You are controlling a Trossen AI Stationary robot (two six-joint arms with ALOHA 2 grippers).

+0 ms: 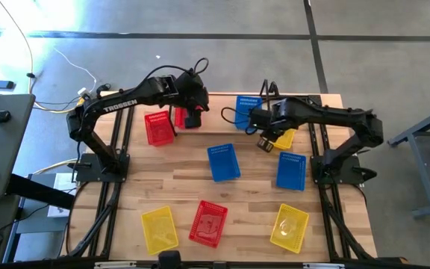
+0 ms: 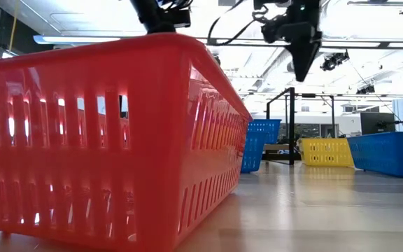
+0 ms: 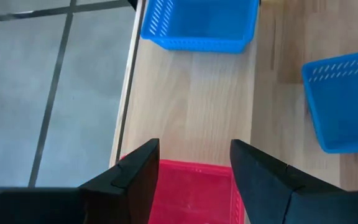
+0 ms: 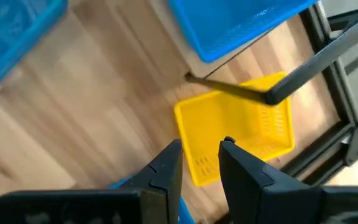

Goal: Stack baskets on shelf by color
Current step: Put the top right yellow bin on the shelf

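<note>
1. Left claw [image 1: 192,119] upper-centre of high view, fingers apart, empty, over a red basket [image 3: 191,193] on the shelf [image 3: 188,118].
2. Right claw [image 1: 263,142] right of centre, fingers narrowly apart, empty, above a yellow basket [image 4: 235,134].
3. Blue basket [image 1: 248,112] on the shelf, upper centre-right.
4. Other baskets lie spread on the table [image 1: 181,183]: another red [image 1: 158,128] w/ the left claw beside it; 2 blue mid-frame; 2 yellow + 1 red along the bottom.
</note>
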